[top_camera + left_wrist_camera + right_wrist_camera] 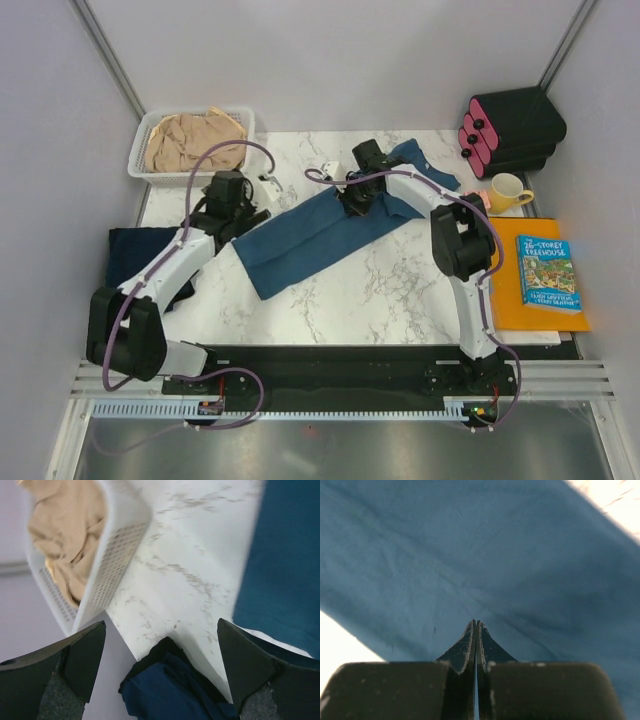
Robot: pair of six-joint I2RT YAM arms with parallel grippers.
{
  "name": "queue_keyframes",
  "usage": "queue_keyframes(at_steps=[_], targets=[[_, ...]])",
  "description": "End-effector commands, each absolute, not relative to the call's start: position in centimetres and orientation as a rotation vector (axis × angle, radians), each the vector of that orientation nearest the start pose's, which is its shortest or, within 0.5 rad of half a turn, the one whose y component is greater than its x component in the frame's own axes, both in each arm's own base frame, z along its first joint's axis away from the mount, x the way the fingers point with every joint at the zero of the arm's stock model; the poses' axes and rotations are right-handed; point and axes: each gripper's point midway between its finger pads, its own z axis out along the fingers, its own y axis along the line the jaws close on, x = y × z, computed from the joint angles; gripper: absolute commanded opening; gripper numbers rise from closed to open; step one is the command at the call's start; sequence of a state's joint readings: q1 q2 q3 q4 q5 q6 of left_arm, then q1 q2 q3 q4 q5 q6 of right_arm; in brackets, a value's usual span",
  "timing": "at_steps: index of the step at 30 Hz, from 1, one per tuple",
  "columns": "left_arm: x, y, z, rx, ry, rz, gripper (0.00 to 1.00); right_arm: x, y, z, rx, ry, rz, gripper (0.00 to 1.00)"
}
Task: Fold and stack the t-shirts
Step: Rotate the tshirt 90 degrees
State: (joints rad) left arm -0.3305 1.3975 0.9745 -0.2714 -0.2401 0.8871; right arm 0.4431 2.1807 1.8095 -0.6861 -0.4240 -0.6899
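Three shirts show: the teal t-shirt point(310, 235) lies spread diagonally across the counter point(400, 290), the navy t-shirt point(135, 255) at its left edge, the beige t-shirt point(190, 145) in the white basket point(140, 165). The left gripper point(161, 625) hangs wide open and empty; the right gripper point(476, 622) is closed tight over teal cloth.

Basket point(150, 173), mug point(508, 190) and teal t-shirt point(300, 245) border bare table point(400, 290)
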Motion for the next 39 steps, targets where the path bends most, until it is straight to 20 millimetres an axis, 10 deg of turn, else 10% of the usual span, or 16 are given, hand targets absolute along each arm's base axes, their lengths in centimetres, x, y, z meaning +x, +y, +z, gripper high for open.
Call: queue_keyframes(at_steps=[1, 15, 27, 39], targets=[[40.6, -1.3, 22.5, 0.674, 1.910, 0.584, 1.00, 45.0, 29.2, 7.4, -1.412, 2.067, 0.625, 0.00], [38.2, 3.9, 22.5, 0.399, 1.995, 0.593, 1.00, 41.0, 33.7, 2.5, -1.542, 2.096, 0.740, 0.00], [40.3, 3.6, 24.1, 0.412, 1.967, 0.565, 0.99, 35.8, 31.7, -1.2, -1.601, 2.245, 0.745, 0.00], [42.8, 2.6, 25.3, 0.446, 1.912, 0.512, 0.99, 28.5, 27.8, -0.7, -1.805, 2.274, 0.619, 0.00]])
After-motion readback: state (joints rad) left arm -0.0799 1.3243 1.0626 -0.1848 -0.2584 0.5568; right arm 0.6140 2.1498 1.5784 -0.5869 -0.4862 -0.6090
